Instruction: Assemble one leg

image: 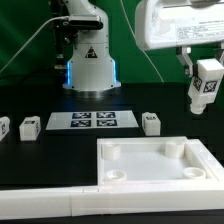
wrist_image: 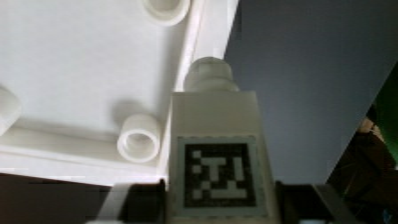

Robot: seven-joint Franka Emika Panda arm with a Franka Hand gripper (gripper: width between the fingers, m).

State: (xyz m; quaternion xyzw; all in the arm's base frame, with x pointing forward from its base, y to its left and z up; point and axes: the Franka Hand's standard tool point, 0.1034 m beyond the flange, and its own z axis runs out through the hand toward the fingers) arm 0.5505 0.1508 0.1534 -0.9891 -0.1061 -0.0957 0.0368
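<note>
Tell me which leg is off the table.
The leg at the exterior view's right, held in the hand; the other three sit on the table.

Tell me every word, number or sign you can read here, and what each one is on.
No readable words or numbers anywhere.
On the leg, held in the air: a black-and-white square pattern tag, no letters.
On the marker board: four such pattern tags, no letters.
On the small blocks beside that board: similar tags, too small to read.
On the robot base: a dark triangular mark, too small to read.
</note>
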